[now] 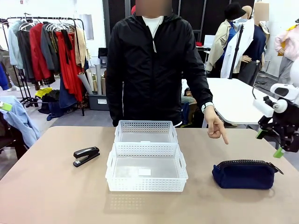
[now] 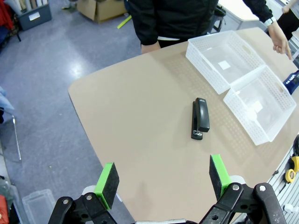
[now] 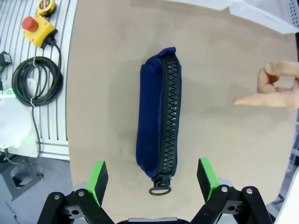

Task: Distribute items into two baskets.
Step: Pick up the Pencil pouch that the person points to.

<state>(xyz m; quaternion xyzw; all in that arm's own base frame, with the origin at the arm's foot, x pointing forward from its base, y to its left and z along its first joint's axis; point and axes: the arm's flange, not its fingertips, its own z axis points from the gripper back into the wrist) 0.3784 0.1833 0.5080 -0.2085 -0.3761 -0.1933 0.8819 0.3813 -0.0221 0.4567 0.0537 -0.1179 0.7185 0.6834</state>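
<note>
Pointing hand (image 1: 216, 127): the person's index finger aims down at the counter (image 1: 46, 196), just far-left of the pouch (image 1: 244, 175).
Navy pouch: lying on the right side, zipper up, ring pull at its right end.
My right fingers (image 3: 205, 175): spread wide above it, empty.
My left fingers (image 2: 106, 184): wide too, empty, high over the counter's left edge.
Black stapler (image 1: 86, 155): left, near the baskets.
White baskets: near basket (image 1: 145, 184) and far basket (image 1: 145, 126) — touching, centre.
</note>
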